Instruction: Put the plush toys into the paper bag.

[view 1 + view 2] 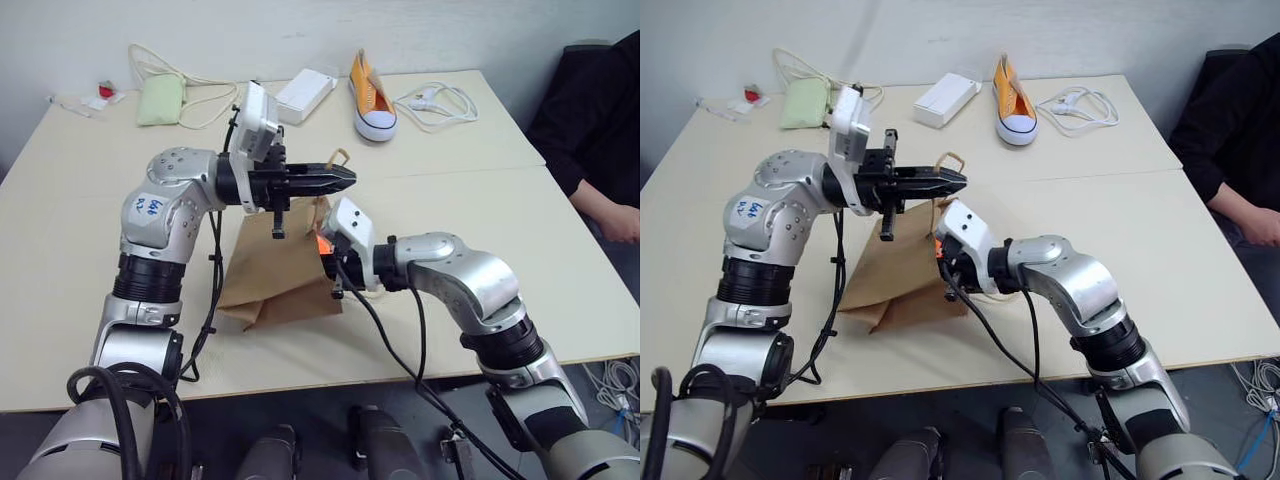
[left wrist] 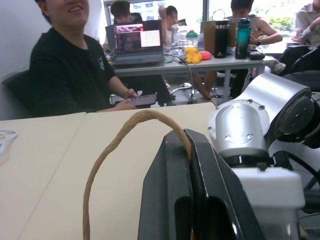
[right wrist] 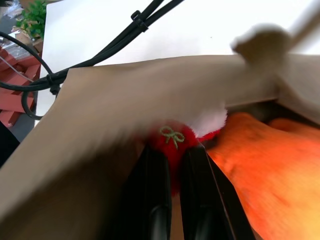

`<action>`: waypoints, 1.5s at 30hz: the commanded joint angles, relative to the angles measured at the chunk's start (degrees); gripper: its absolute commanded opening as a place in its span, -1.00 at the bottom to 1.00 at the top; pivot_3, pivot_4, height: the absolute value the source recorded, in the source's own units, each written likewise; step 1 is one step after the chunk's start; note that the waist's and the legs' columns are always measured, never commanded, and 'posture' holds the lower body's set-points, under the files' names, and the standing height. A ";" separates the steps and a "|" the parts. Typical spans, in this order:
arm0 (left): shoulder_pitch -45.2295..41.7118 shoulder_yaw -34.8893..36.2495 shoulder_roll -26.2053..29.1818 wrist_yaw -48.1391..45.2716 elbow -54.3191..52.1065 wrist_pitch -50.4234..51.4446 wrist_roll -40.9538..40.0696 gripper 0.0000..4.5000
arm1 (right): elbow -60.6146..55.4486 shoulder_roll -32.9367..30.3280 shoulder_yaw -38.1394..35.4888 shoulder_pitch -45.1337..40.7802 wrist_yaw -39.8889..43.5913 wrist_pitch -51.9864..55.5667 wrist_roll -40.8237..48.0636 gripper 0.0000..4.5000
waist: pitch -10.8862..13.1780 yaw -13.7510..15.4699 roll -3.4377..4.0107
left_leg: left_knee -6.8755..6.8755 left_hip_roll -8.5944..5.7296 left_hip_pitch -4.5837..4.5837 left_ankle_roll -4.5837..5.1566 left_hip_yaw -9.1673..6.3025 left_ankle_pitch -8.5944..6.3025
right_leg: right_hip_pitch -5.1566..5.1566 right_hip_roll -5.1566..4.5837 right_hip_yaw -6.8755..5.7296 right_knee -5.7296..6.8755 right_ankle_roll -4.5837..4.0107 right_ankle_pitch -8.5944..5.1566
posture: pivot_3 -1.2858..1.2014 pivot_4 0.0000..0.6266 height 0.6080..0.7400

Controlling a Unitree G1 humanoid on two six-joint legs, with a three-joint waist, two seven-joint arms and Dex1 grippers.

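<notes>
Overhead, the left gripper [image 1: 345, 178] is clamped on a cord handle [image 1: 338, 156] of the paper bag [image 1: 275, 270], which lies mid-table [image 1: 480, 210] with its mouth lifted; the right gripper [image 1: 322, 248] is at that mouth, orange showing beside it. An orange sneaker [image 1: 372, 97] and a green pouch [image 1: 160, 99] sit along the far edge. Left wrist view: fingers [image 2: 172, 200] pressed together with the handle loop pinched between them; a person [image 2: 70, 70] sits beyond the table. Right wrist view: fingers [image 3: 155, 200] nearly closed, squeezing the red-and-white plush [image 3: 182, 140] inside the bag opening, the orange plush [image 3: 265, 170] just beside it.
</notes>
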 commanded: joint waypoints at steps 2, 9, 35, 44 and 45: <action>-0.48 -0.01 0.00 -0.86 -1.45 0.16 -0.56 -1.00 | 10.29 4.90 2.53 -3.87 -3.54 -8.92 -6.18 -0.99 | 0.00 0.00 0.00 | 0.00 0.00 0.01 0.00 0.00 0.00 | 0.00 0.00 -0.01 0.00 0.00 0.00 | 0.03 -0.52 1.00; 0.26 0.63 1.37 -1.13 -1.56 0.54 -0.30 -1.00 | 16.92 8.30 2.08 -5.08 -3.54 -13.29 -9.49 -0.59 | 0.00 0.00 0.00 | 0.03 -0.01 -0.01 0.00 -0.02 0.00 | 0.00 0.00 -0.02 -0.02 0.00 0.00 | 0.03 -0.52 1.00; 4.19 1.52 2.19 0.80 -3.88 1.19 -0.69 -1.00 | -27.62 2.65 -41.38 22.84 -15.70 41.10 16.89 0.99 | -0.01 1.74 -0.01 | 0.03 0.00 0.00 0.04 0.01 -0.02 | 0.04 -0.03 0.06 0.01 0.00 0.00 | 0.03 -0.52 1.00; 3.19 1.37 1.78 0.67 -3.43 1.34 -0.52 -1.00 | -18.01 10.87 -42.63 26.77 -21.79 40.35 15.96 0.99 | -0.04 1.50 -0.04 | 0.03 -0.03 0.08 0.04 0.04 -0.02 | 0.06 -0.04 0.08 0.07 0.00 0.00 | 0.03 -0.52 1.00; 3.03 1.39 1.85 0.64 -3.42 1.38 -0.49 -1.00 | -16.91 12.19 -43.00 25.95 -21.97 40.18 16.25 0.99 | -0.05 1.43 -0.06 | 0.03 -0.03 0.12 0.04 0.04 -0.02 | 0.10 -0.03 0.09 0.07 0.00 0.00 | 0.03 -0.52 1.00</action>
